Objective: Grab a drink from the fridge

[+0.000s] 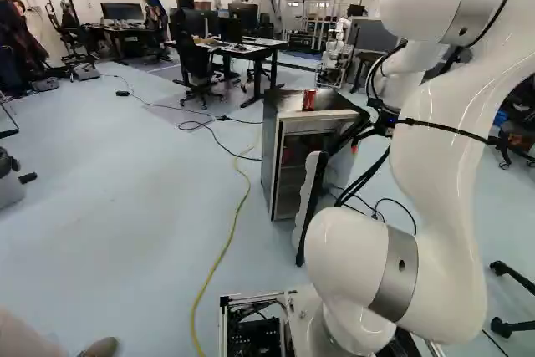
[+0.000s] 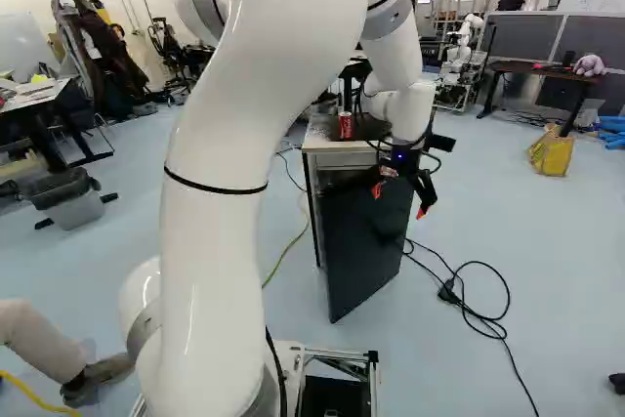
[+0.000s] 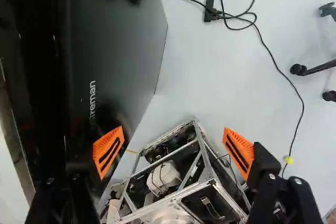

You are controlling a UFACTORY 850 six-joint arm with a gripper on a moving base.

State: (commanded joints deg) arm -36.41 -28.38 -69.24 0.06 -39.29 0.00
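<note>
Pale blue floor (image 1: pixel 125 206) spreads around the fridge (image 1: pixel 269 160), with desks (image 1: pixel 242 49) beyond it and another robot (image 1: pixel 334 52) farther back. The fridge's door (image 2: pixel 366 241) is swung open toward the base, its dark outer face showing in the right base view. A red can (image 2: pixel 346 126) stands upright on top of the fridge; I cannot make out whether there are drinks inside.

The arm (image 2: pixel 234 144) reaches forward, and its pincer (image 2: pixel 400 200) hangs beside the fridge, near the door's upper part on the outer side. In the wrist view the pincer (image 3: pixel 173 132) is spread wide and has hold of nothing, with the door close by one finger; I cannot tell if they touch. The base's metal frame (image 3: pixel 157 204) shows beyond the gap.

Black cables (image 2: pixel 469 314) curl on the floor to the right of the fridge, and a yellow cable (image 1: pixel 221 261) runs to its left.
</note>
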